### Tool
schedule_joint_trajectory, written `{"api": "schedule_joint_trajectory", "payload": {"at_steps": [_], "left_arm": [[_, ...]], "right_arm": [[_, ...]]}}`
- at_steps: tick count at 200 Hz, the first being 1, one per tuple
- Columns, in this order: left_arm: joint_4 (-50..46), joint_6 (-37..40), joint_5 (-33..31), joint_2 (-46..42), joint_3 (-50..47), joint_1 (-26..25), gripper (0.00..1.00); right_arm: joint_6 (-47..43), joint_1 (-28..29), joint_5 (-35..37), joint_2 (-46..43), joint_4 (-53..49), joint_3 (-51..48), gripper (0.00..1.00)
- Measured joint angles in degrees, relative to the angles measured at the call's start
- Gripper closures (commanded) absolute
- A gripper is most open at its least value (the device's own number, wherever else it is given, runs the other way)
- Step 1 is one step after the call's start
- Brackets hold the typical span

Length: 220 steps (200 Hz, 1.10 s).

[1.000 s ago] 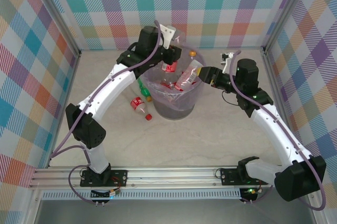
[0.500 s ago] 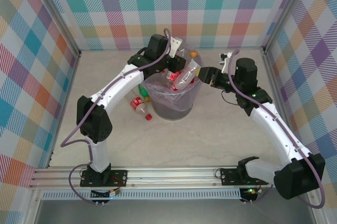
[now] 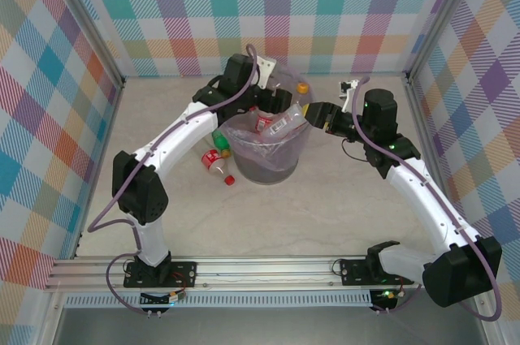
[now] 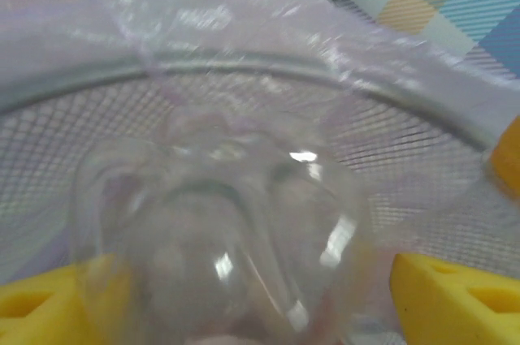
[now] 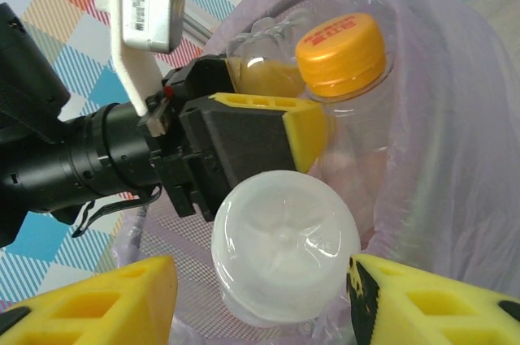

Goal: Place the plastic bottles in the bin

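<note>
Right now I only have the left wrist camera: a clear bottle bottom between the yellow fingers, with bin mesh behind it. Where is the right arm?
Observer: The right gripper is at the bin's right rim, with a clear bottle between its jaws, slanting over the opening.
Operator: What is the orange thing at my right edge?
Observer: That is the orange cap of a clear bottle at the bin's far right rim.
Operator: Any bottles on the table?
Observer: Two lie left of the bin: a green bottle and a red-capped bottle.
</note>
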Motion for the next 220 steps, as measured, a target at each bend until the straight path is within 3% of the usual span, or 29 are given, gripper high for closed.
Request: {"api": "schedule_joint_trajectory", "payload": {"at_steps": [61, 100, 129, 164, 188, 220], "left_arm": [[-2.0, -1.2, -3.2, -7.8, 2.2, 0.2, 0.09], [-7.0, -7.0, -6.2, -13.0, 1.8, 3.6, 0.07], [-7.5, -15.2, -7.4, -23.4, -9.7, 13.8, 0.07], [-4.4, -27.8, -4.4, -33.4, -27.3, 27.4, 0.07], [0.9, -35.5, 0.5, -32.2, -36.3, 30.1, 0.06], [7.0, -42.4, 4.8, -21.2, -40.5, 30.5, 0.03]], "right_arm": [[0.0, 0.0, 0.6, -0.9, -0.3, 0.0, 0.38], [-0.4, 0.0, 2.1, -3.9, -1.0, 0.0, 0.38], [-1.3, 0.0, 3.4, -4.9, -2.2, 0.0, 0.38], [-1.7, 0.0, 4.2, -5.0, -3.2, 0.0, 0.38], [-1.8, 0.0, 4.2, -5.0, -3.8, 0.0, 0.38], [-2.2, 0.0, 4.6, -5.7, -4.9, 0.0, 0.38]]}}
